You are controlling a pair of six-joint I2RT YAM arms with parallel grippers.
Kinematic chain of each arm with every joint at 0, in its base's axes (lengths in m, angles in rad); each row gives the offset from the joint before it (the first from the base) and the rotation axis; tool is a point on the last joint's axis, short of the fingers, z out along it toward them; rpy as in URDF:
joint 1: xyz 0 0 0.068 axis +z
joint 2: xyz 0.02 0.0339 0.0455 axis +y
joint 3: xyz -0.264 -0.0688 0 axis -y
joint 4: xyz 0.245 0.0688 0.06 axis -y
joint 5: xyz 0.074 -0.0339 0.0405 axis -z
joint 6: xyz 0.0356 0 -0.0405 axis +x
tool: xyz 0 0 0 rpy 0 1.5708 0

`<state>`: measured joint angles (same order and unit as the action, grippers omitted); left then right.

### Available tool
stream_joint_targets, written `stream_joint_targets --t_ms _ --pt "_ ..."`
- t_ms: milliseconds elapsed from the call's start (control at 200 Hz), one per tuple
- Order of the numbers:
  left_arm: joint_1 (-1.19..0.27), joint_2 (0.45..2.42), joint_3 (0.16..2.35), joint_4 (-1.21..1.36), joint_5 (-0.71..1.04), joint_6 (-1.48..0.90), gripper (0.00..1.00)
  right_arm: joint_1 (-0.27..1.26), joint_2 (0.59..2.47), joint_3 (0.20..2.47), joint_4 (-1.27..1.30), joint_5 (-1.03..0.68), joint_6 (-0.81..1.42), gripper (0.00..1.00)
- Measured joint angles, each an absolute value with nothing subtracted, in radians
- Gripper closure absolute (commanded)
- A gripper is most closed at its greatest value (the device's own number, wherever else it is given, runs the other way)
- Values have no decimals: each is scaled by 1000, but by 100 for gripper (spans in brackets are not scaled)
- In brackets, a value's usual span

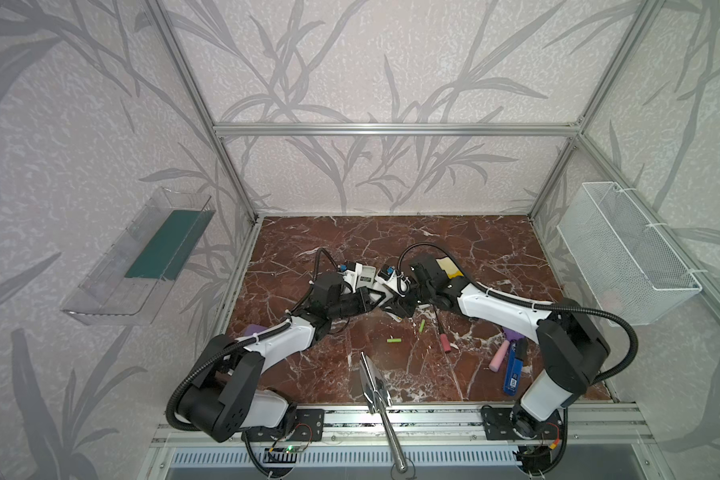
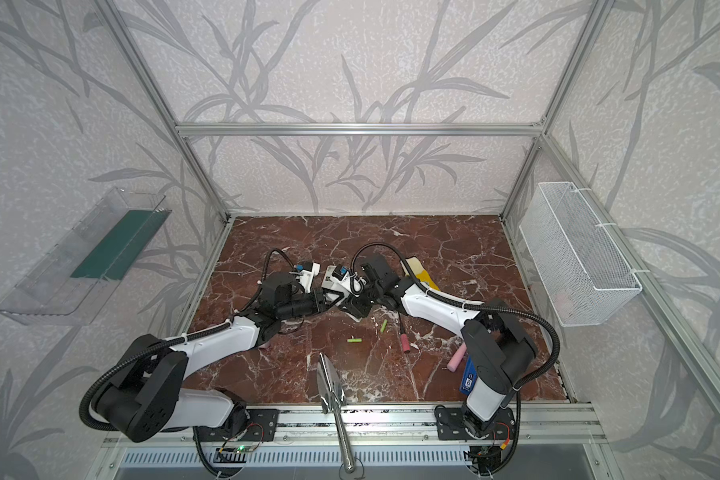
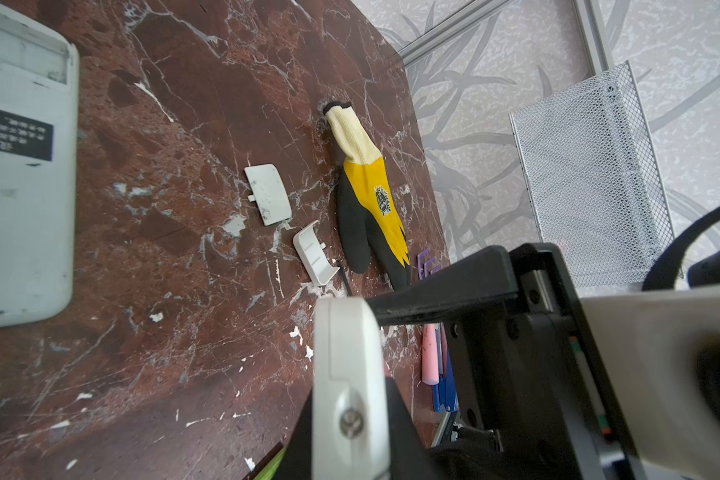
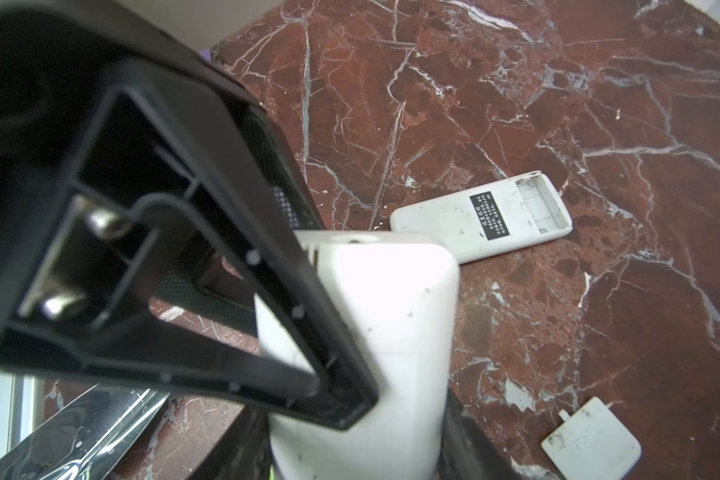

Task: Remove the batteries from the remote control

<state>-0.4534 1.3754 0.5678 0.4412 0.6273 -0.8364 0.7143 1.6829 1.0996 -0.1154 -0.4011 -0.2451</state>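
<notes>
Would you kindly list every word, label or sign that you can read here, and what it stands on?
Nothing is legible.
Lying remote: black label, white print, too blurred to read.
Glove: round badge, too small.
Blue lighter: white label, too small.

Both arms bend inward, wrists meeting. The left gripper (image 3: 350, 449) clamps the white remote (image 4: 391, 311); the right gripper (image 4: 400, 411) has its jaws on either side of it.

Red marble tabletop (image 1: 495, 249) with two green batteries (image 1: 394, 340), white remote (image 4: 481, 216), yellow glove (image 3: 371, 195), trowel (image 1: 374, 384).
</notes>
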Motion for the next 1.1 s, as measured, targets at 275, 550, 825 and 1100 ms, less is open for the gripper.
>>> stream_joint_targets --t_ms 275,550,825,1100 --pt "-453 1367 568 420 614 -831 53 714 1684 1105 -146 -405 -337 65" --pt "-418 1295 567 318 559 -837 7 702 1736 1166 -238 -392 -478 65" --pt "-331 1077 567 89 434 -802 3 706 1821 1280 -393 -384 -654 53" --pt "-306 969 568 -46 341 -773 3 733 1906 1352 -531 -340 -772 50"
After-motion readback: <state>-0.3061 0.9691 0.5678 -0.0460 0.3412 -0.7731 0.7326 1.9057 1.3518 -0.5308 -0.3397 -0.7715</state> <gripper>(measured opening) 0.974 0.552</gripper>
